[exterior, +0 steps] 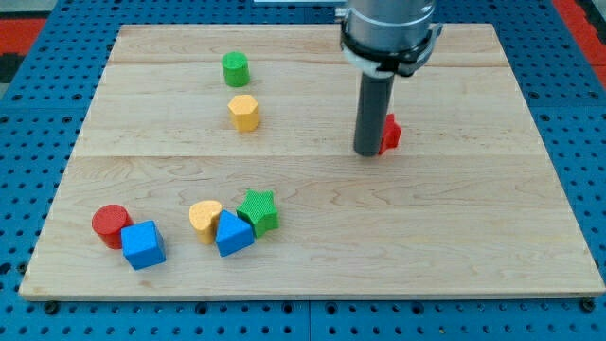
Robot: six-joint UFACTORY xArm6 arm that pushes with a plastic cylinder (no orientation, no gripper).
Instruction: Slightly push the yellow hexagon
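Resting my tip [367,152] beside a partly hidden red block [390,134], well to the view's right of the yellow hexagon [243,112]. No fingers on this rig, nothing held. Hexagon sits just below the green cylinder [236,68], apparently untouched; approach and push remain.

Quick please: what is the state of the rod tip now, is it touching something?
My tip: holds nothing, beside the red block, contact cannot be told; far from the yellow hexagon.
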